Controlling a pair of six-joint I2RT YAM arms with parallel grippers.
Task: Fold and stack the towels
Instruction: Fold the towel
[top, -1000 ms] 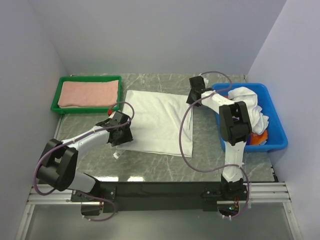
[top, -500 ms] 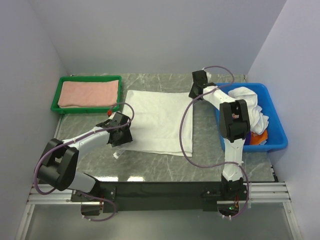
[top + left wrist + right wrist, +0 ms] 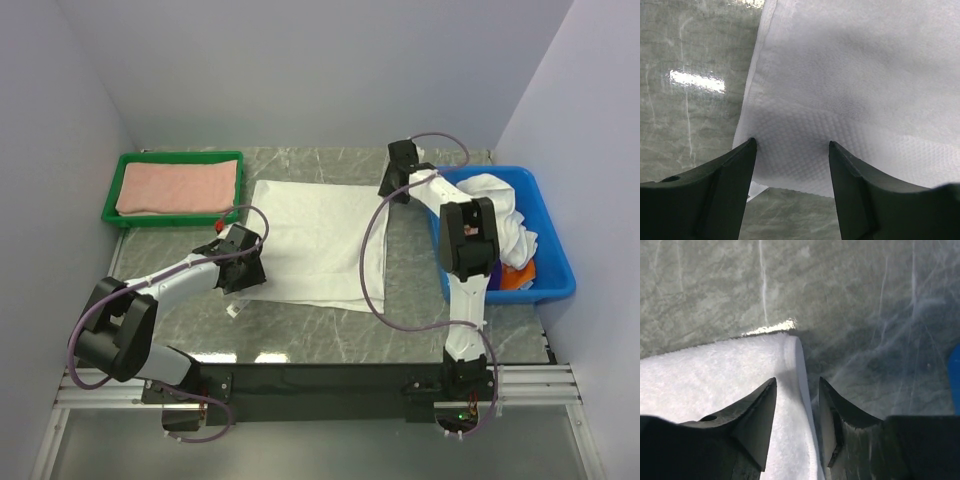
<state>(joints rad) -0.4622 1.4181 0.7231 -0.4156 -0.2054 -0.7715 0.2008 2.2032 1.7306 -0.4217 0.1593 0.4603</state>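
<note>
One salmon-pink cloth towel (image 3: 178, 187) lies folded in the green plastic tray (image 3: 180, 156). The white cloth towel (image 3: 315, 240) lies unfolded, with the left end effector (image 3: 792, 144) and right end effector (image 3: 797, 381) spread at its corners.

The orange towel (image 3: 516, 276) shows only as a sliver in the blue bin (image 3: 550, 290), under heaped white towels (image 3: 497, 205) and behind the right arm (image 3: 468, 245). The spread white towel (image 3: 315, 235) runs off the left wrist view's top and right edges; its near-left corner is partly hidden by the left fingers (image 3: 715, 197)
</note>
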